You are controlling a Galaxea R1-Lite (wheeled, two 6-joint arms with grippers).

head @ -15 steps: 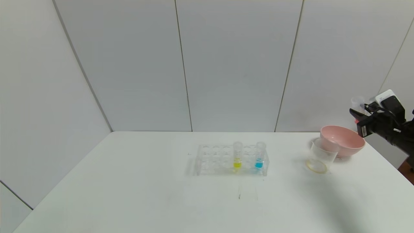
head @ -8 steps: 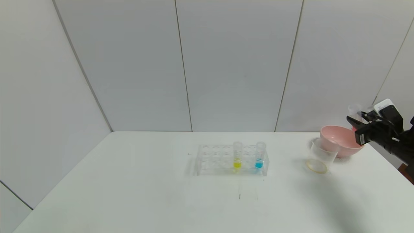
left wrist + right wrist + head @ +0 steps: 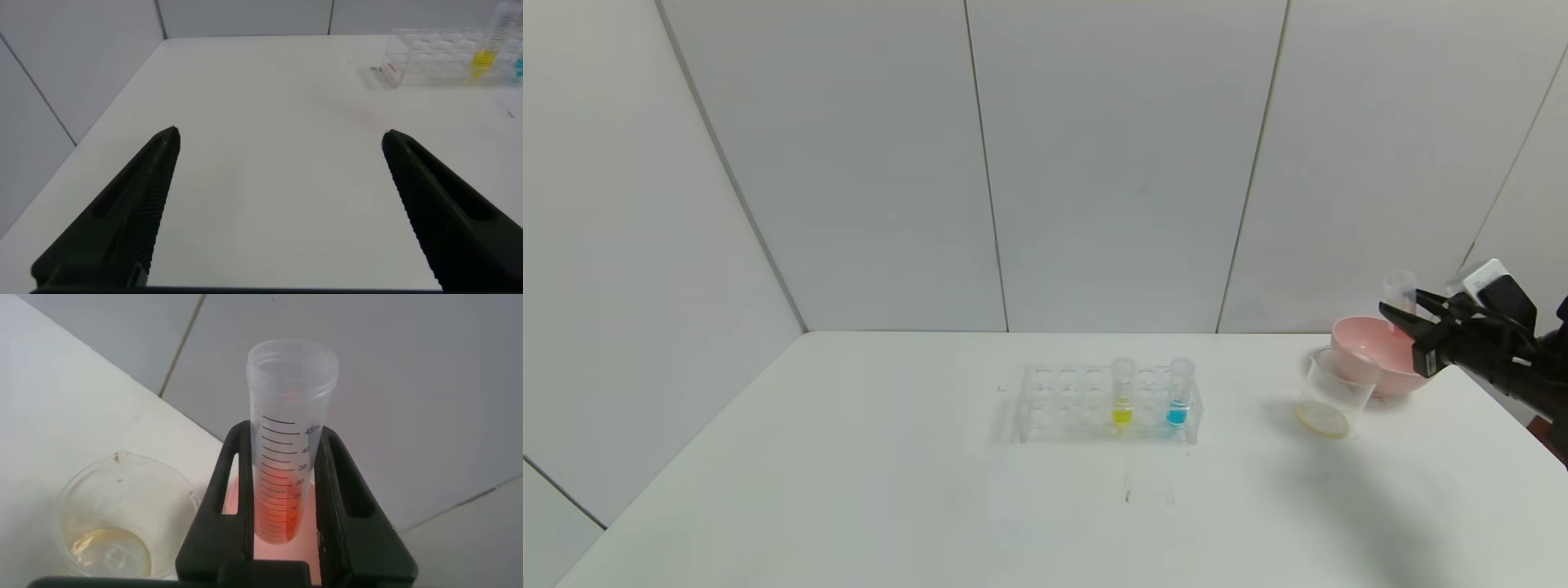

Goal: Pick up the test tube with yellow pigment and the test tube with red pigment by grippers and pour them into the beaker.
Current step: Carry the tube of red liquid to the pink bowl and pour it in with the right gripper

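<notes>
My right gripper (image 3: 1409, 322) is shut on the test tube with red pigment (image 3: 288, 457), holding it roughly upright above the pink bowl (image 3: 1372, 359) at the table's far right. The tube's open top (image 3: 1398, 287) shows above the fingers. The beaker (image 3: 1331, 392) stands just left of the bowl, with a thin yellowish film at its bottom; it also shows in the right wrist view (image 3: 114, 527). The test tube with yellow pigment (image 3: 1122, 392) stands in the clear rack (image 3: 1062, 404) mid-table. My left gripper (image 3: 278, 204) is open over bare table at the left.
A blue-liquid tube (image 3: 1178, 392) stands in the rack to the right of the yellow one. The table's right edge runs close behind my right arm. White wall panels close off the back.
My right gripper with the red tube has come down and moved left, from beyond the bowl's right side to over the bowl, nearer the beaker. Rack and beaker have not moved.
</notes>
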